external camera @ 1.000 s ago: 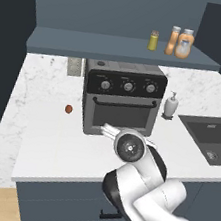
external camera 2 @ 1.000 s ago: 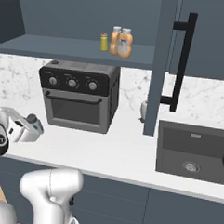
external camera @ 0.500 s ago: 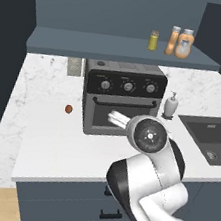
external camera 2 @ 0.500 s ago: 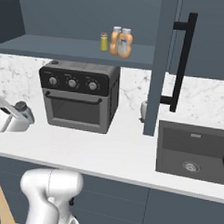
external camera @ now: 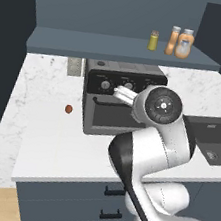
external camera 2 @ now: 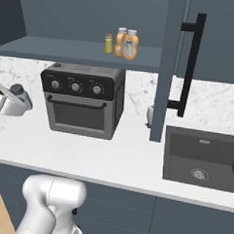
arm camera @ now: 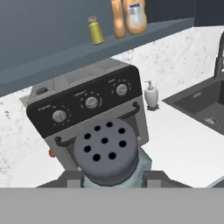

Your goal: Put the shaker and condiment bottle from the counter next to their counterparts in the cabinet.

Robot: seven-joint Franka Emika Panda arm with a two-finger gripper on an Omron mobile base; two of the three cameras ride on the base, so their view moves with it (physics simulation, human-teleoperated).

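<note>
**Shaker in hand, shelf above: the lift is where it could slip**

A dark blue-grey kitchen with a white marble desk (external camera: pixel 47 138), a black toaster oven (external camera 2: pixel 83 100) standing on it, and the open cabinet (external camera: pixel 92 46) shelf running above. On that shelf a yellow-green shaker (arm camera: pixel 95 31) stands just beside two orange bottles (arm camera: pixel 129 16).

The end effector (arm camera: pixel 111 181) is closed on the blue-grey shaker (arm camera: pixel 107 153), its perforated cap facing the hand camera, held in the air in front of the oven.

Risks, as I judge them: the hold looks low on the jar, so a quick swing upward could tip or drop it. The shelf edge is higher than the oven top; a shallow approach could knock the shaker against the shelf lip. Setting it down too close could topple the yellow-green shaker or the bottles beside it.

Hard to read: the fingertips are largely hidden behind the jar, so how squarely they hold cannot be told. A small reddish thing (external camera: pixel 68 109) on the desk is too small to name. In the left base view the arm covers the oven's right side.
</note>
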